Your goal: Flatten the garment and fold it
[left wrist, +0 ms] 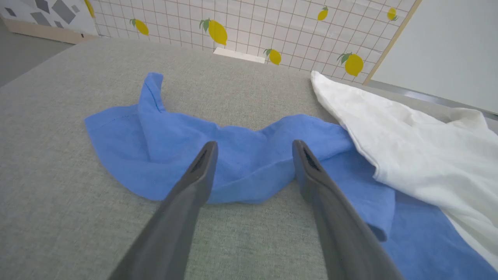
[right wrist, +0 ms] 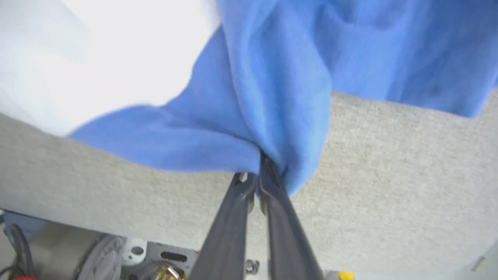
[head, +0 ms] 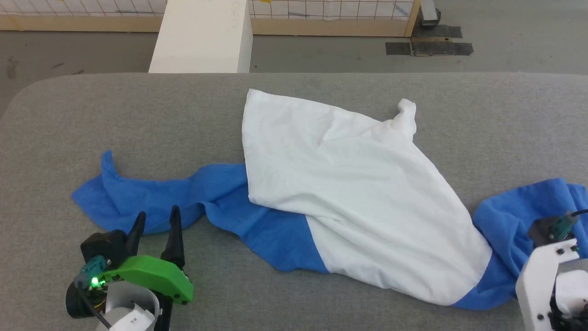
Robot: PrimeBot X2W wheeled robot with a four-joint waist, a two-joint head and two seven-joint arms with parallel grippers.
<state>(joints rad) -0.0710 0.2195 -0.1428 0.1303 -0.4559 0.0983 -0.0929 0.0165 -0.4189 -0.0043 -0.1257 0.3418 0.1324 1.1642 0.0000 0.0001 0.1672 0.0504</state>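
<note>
Grey fabric table (head: 138,115), lemon-print tiled wall (left wrist: 272,27) (possibly a screen), garment (head: 349,197) rumpled

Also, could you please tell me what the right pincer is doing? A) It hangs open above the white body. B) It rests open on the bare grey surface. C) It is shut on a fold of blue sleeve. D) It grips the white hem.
C: in the right wrist view the right pincer has its fingers pressed together on a bunched blue sleeve of the garment.
</note>
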